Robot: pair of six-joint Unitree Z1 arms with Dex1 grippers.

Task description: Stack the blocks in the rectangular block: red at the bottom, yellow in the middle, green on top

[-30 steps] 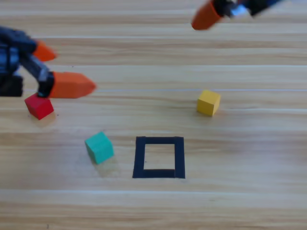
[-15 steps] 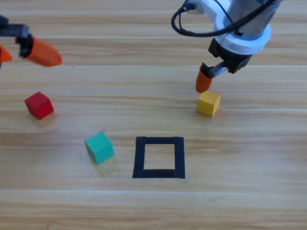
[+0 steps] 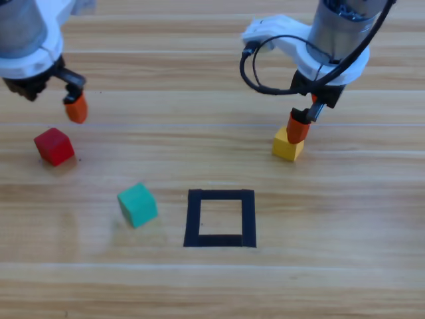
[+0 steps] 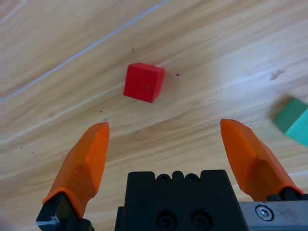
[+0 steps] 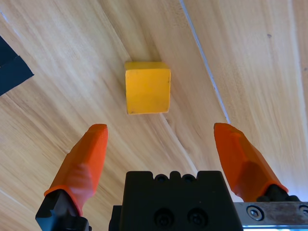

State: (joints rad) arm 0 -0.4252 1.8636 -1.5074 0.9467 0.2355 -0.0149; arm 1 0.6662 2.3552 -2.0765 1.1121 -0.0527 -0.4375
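Note:
The red cube lies at the table's left; in the left wrist view the red cube is ahead of my open left gripper, apart from both jaws. In the high view the left gripper hangs just up and right of it. The yellow cube is at the right, with my open right gripper over its upper right corner; the right wrist view shows the yellow cube ahead of the right gripper, untouched. The green cube rests left of the black tape rectangle, which holds nothing.
A corner of the green cube shows at the right edge of the left wrist view. A bit of the black tape shows at the left edge of the right wrist view. Bare wood lies between the cubes.
The left arm has swung in from the left edge and now points down near the red cube. The right gripper has come down from the top to just over the yellow cube.

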